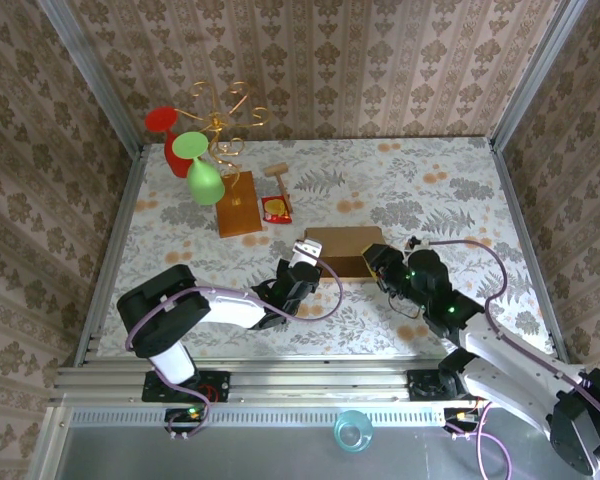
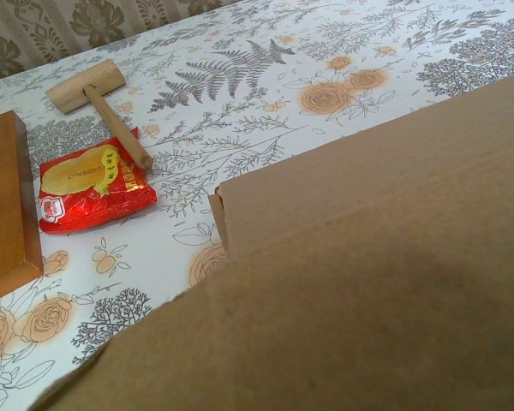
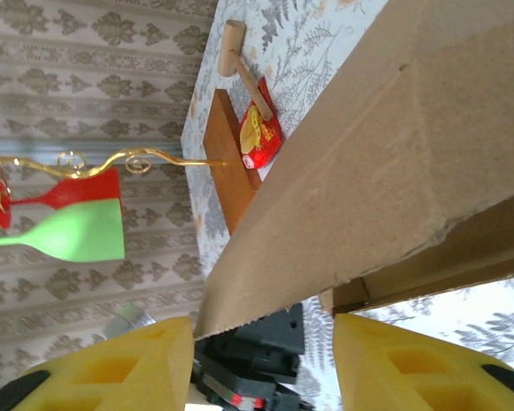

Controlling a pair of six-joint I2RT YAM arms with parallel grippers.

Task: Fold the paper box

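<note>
Brown corrugated cardboard, the paper box (image 1: 345, 250) lay partly folded near the middle of the table (image 1: 460, 200), between the two arms. The right gripper (image 3: 262, 330) stood half open at the box's right edge, its yellow fingers (image 3: 111, 368) spread, with a raised panel's lower edge passing through the gap and nothing pinched. The left gripper (image 1: 300, 258) sat against the box's left edge. Its wrist view gave mostly close cardboard and no fingers, so I could not tell whether it held anything, though it was shut.

As I judged it, the raised panel was unclamped and could spring back flat or sag the wrong way at its crease. Closing on the panel's corner rather than its edge might crush the corrugation. An uneven push from either side could slide the light box across the cloth toward the red snack packet (image 1: 276, 208), the wooden mallet (image 1: 278, 180) and the wooden board (image 1: 240, 205) lying just beyond it
</note>
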